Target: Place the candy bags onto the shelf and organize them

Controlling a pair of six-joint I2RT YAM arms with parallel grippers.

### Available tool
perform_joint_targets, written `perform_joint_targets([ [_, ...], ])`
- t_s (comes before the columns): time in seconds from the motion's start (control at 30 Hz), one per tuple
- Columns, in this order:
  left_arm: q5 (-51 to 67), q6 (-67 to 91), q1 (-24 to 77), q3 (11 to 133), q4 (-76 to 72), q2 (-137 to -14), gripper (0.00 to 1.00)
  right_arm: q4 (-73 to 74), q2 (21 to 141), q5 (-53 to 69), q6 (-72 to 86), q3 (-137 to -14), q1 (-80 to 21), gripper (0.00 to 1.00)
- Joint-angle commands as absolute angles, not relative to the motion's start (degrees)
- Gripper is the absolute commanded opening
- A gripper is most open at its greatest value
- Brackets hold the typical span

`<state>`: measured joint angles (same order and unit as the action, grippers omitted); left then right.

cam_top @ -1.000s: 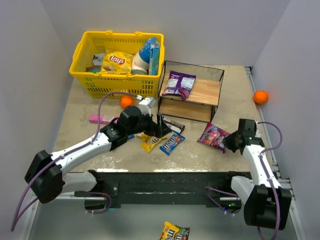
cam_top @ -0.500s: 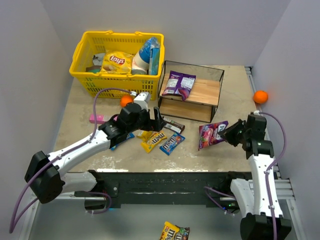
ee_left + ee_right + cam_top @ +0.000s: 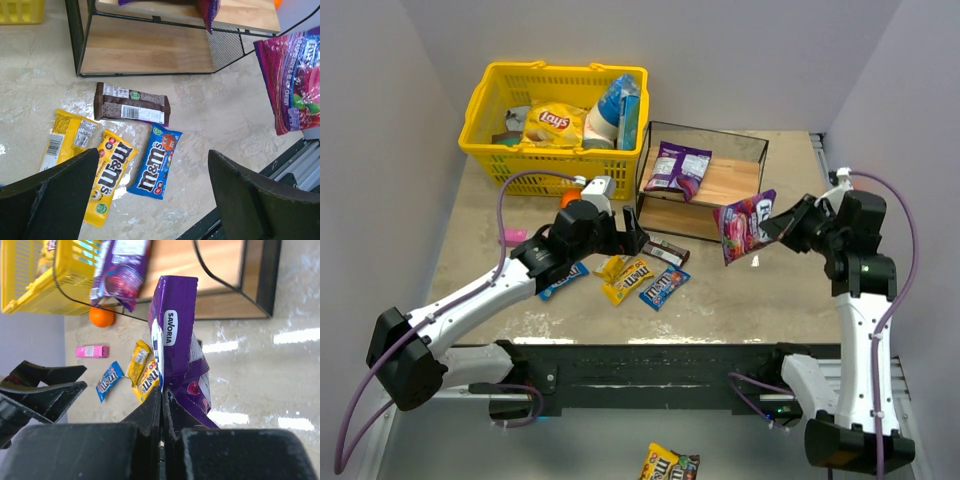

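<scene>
One glossy purple candy bag (image 3: 745, 225) hangs pinched in the right pincer (image 3: 162, 399); left pincer (image 3: 152, 152) gapes wide.

Left gripper (image 3: 632, 240) wide, right gripper (image 3: 772, 225) pinched.

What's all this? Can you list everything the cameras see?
Table: one, beige.
Basket: one, yellow, far left.
Chip bag: one, yellow, in the basket.
Other packs: blue-white, count unclear, in the basket.
Shelf: one, black frame, wooden boards, beside the basket.
Purple bags: two; one on the shelf's upper board, one held aloft.
Small packets: one brown, two yellow, two blue, on the table.
Floor packet: one, yellow, below the table's near edge.
Pink pack: one, table's left side.
Orange balls: two; one near the basket, one to the right of the shelf.
Left arm: jaws open over small packets.
Right arm: jaws shut on purple bag.
</scene>
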<state>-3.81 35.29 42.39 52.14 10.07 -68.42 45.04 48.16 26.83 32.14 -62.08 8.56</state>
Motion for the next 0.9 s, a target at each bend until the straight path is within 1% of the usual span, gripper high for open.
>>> perform_joint_targets([
  [0.0, -1.4, 34.0, 42.1, 55.4, 9.2, -67.2, 0.96, 42.2, 52.8, 32.6, 24.4, -71.1, 7.3, 0.00],
  [0.13, -1.1, 33.8, 42.1, 55.6, 9.1, -67.3, 0.96, 40.0, 57.2, 32.9, 21.3, -77.9, 4.1, 0.00],
  [0.17, -1.0, 33.7, 42.1, 55.7, 9.1, -67.3, 0.96, 39.8, 58.4, 31.8, 20.5, -79.4, 2.7, 0.00],
  [0.2, -1.0, 33.6, 42.1, 55.9, 9.1, -67.4, 0.96, 39.7, 59.8, 30.4, 19.6, -81.0, -1.0, 0.00],
  [0.3, -0.6, 33.3, 42.1, 56.3, 9.6, -67.5, 0.96, 41.9, 66.9, 24.6, 15.3, -88.6, -6.6, 0.00],
  [0.33, -0.6, 33.3, 42.1, 56.3, 9.5, -67.4, 0.96, 44.3, 68.7, 23.6, 12.9, -93.2, -7.1, 0.00],
  [0.4, -0.8, 33.2, 42.1, 56.3, 9.5, -67.2, 0.96, 45.4, 73.3, 21.0, 11.1, -98.1, -7.4, 0.00],
  [0.5, -0.9, 33.0, 42.2, 56.6, 9.5, -67.2, 0.96, 46.9, 77.4, 20.0, 6.6, -101.8, -7.4, 0.00],
  [0.67, -0.9, 32.3, 42.1, 57.0, 9.8, -67.1, 0.96, 51.0, 83.6, 22.4, -1.9, -110.0, -7.5, 0.00],
  [0.73, -1.0, 32.2, 42.0, 57.0, 10.0, -67.1, 0.96, 53.3, 86.7, 24.5, -4.2, -114.1, -7.4, 0.00],
  [0.87, -1.1, 32.0, 42.0, 56.9, 10.3, -66.8, 0.96, 56.3, 90.7, 24.4, -6.7, -118.7, -7.4, 0.00],
])
